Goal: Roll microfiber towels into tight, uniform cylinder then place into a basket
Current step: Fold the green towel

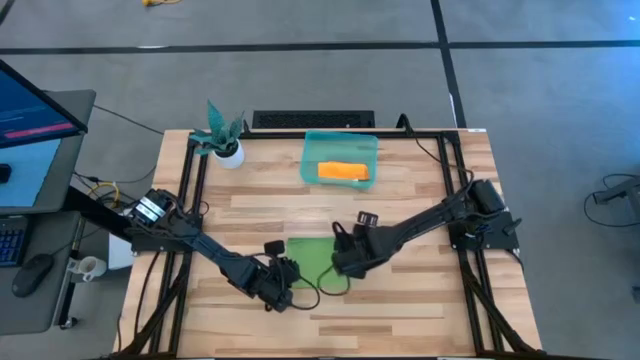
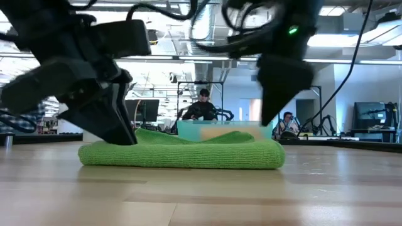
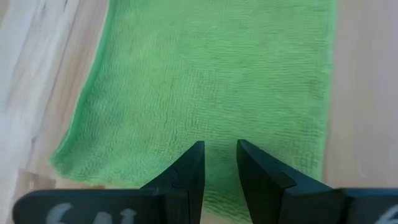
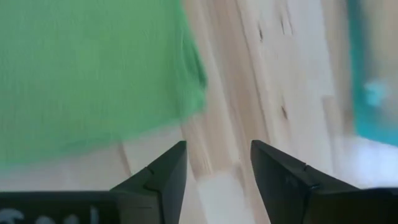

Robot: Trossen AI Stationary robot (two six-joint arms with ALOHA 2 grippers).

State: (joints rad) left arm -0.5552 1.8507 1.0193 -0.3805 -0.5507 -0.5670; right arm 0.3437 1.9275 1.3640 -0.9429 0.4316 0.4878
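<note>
The green microfiber towel (image 1: 312, 254) lies folded into a flat, thick pad (image 2: 182, 154) near the table's middle front. The orange towel (image 1: 343, 172) lies rolled inside the teal basket (image 1: 310, 150) at the far middle. My left gripper (image 3: 219, 146) stands at the green towel's near-left end with a narrow gap between its fingers. My right gripper (image 4: 217, 147) is open and hangs above the bare wood just beside the towel's right end, clear of it (image 2: 271, 116). My left gripper comes slanting down from the table's left, and in the low view its fingertips (image 2: 124, 133) meet the top of the green towel at its left end (image 2: 103, 150). Green cloth shows in the gap between the fingers. The towel lies flat on the table.
A small potted plant (image 1: 224, 140) stands at the far left corner. Dark frame rails (image 1: 195, 190) run along both sides of the table. People sit at desks in the room beyond the table (image 2: 202, 107). Bare wood lies to the towel's right and near side.
</note>
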